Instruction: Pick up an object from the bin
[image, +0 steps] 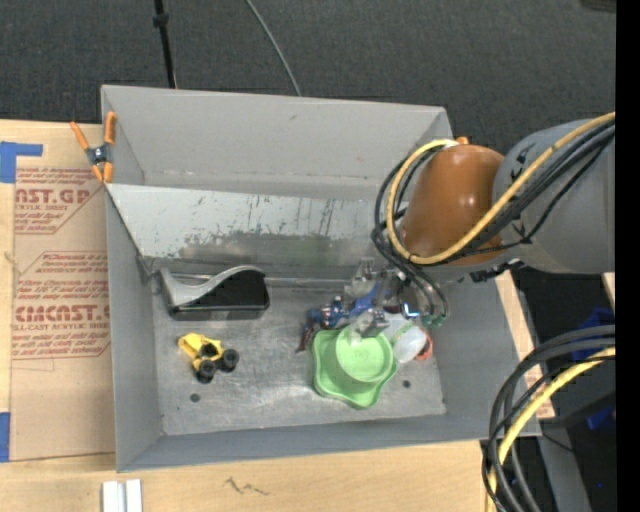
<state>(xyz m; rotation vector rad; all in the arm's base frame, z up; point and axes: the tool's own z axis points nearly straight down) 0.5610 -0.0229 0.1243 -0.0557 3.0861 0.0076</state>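
Observation:
My gripper (368, 318) hangs over the right half of the bin, just above the far rim of a light green bowl-shaped thing (352, 370) on the bin floor. Its metal body sticks out below the arm's orange cover. A small blue and dark red thing (325, 318) lies at the bowl's upper left, close to the gripper. A whitish clear piece with a red bit (411, 344) rests against the bowl's right side. Nothing can be made out between the fingers.
A black and grey flat thing (218, 292) lies at the back left of the bin floor. A small yellow toy with black wheels (207, 355) sits at the front left. The arm and its cables cover the bin's right back corner.

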